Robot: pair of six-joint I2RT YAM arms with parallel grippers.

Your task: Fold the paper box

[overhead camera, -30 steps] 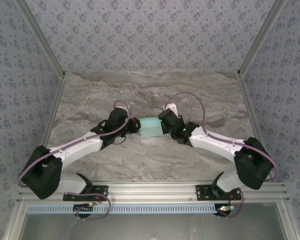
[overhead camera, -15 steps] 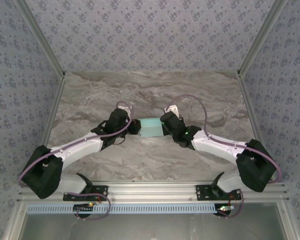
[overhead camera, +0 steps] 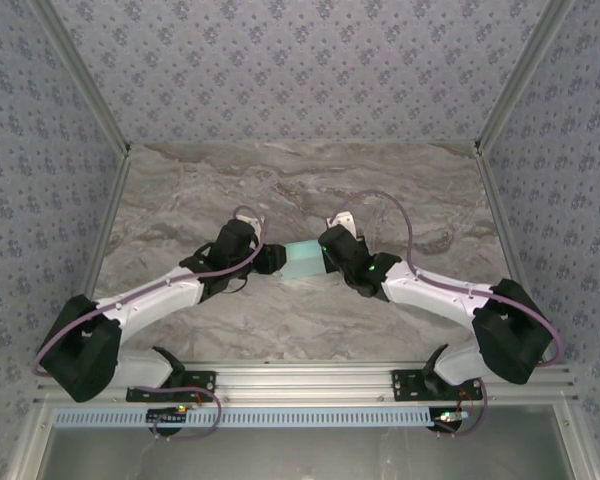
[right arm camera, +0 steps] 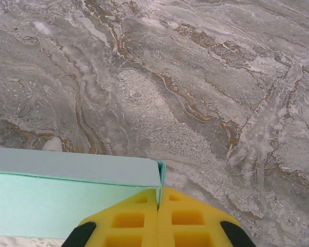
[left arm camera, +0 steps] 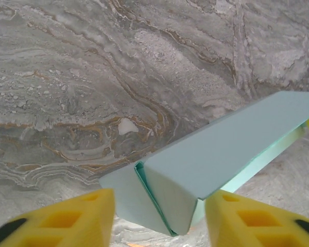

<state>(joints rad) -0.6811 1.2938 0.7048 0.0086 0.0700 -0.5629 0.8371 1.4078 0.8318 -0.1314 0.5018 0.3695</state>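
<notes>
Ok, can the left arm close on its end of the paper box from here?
Probably yes. The left arm has its jaws open on either side of the folded end of the paper box, with nothing between them and the card. The right arm has its jaws shut on the opposite end, which should steady it.

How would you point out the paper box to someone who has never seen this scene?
On the grey marbled table, look at the middle. The paper box sits there between the left gripper and the right gripper. It is the only pale cyan thing in sight, a small folded card shape against grey stone.
</notes>
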